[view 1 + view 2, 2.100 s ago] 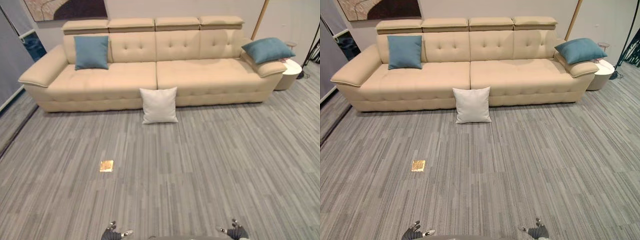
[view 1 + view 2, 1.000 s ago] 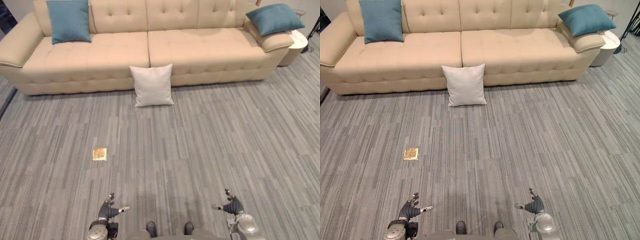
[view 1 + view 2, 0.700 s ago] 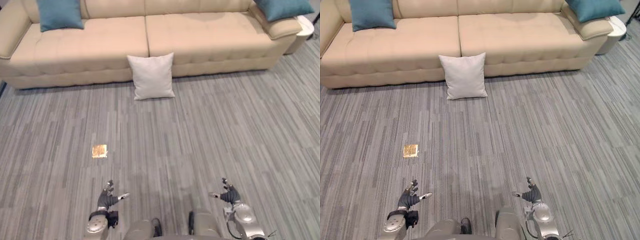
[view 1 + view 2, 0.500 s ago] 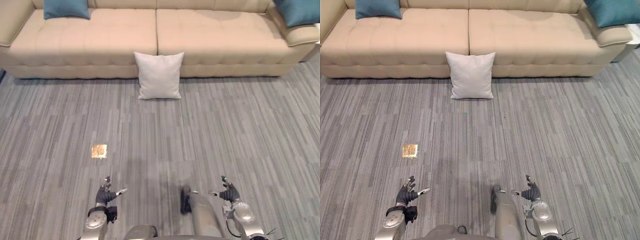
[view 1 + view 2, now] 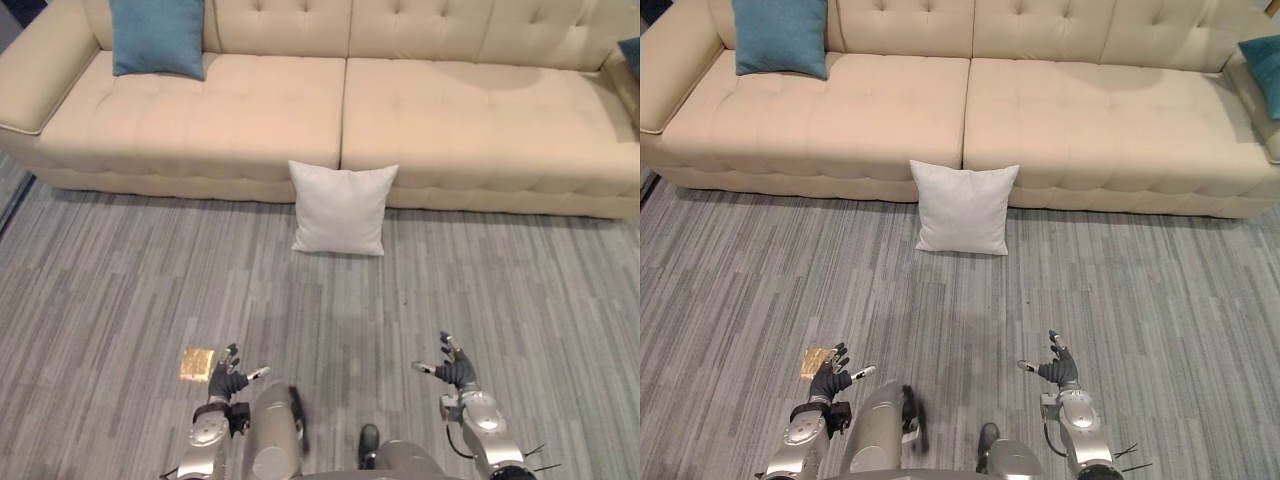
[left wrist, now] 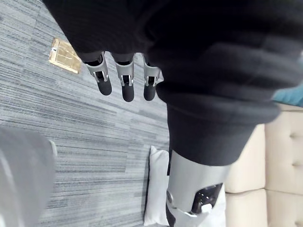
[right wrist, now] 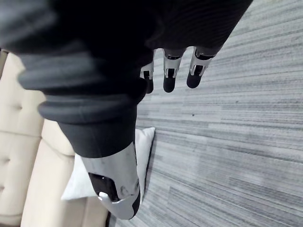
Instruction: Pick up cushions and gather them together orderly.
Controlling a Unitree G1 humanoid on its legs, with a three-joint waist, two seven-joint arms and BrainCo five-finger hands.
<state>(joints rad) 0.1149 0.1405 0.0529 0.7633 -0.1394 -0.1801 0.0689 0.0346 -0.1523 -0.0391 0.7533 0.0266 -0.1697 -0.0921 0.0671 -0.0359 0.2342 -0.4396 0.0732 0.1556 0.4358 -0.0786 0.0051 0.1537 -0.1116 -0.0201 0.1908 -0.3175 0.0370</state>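
A white cushion leans upright on the floor against the front of the beige sofa, at its middle seam. A blue cushion stands on the sofa's left seat against the backrest. The edge of another blue cushion shows on the sofa's right arm. My left hand and right hand hang low over the floor, well short of the white cushion, both open and holding nothing. The left wrist view shows the white cushion past my straight fingers; the right wrist view shows the white cushion too.
Grey striped carpet stretches between me and the sofa. A small gold square lies on the floor just beyond my left hand.
The camera has moved toward the sofa, so the sofa and white cushion look larger and nearer. The gold square now lies close by my left hand. Both hands stay open and low.
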